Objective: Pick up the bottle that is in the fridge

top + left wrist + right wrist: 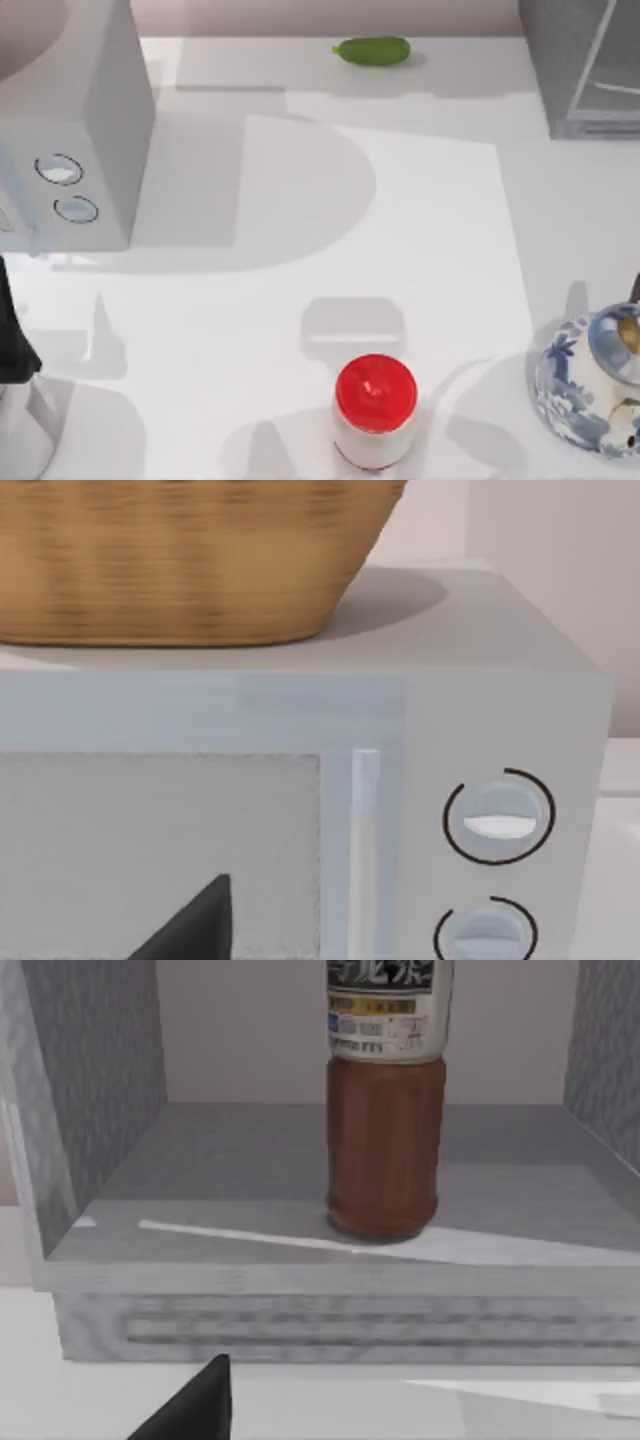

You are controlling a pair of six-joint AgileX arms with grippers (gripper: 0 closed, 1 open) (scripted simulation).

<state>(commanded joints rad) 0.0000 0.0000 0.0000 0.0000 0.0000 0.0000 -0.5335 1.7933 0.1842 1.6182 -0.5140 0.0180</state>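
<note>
The bottle (384, 1110) is brown with a dark printed label and stands upright on the grey floor of the fridge (330, 1305), near the front edge. In the right wrist view it sits straight ahead, and a dark part of my right gripper (190, 1405) shows low in front of the fridge, apart from the bottle. From above, the fridge (585, 70) is the grey metallic box at the table's far right corner. My left arm (15, 345) is parked at the near left, and a dark part of my left gripper (190, 925) faces the microwave.
A pale grey microwave (85, 130) with two round dials stands at the far left, with a wicker basket (180, 560) on top. A green cucumber (372, 51) lies at the back. A red-capped white jar (374, 410) and a blue-and-white teapot (590, 385) stand near the front.
</note>
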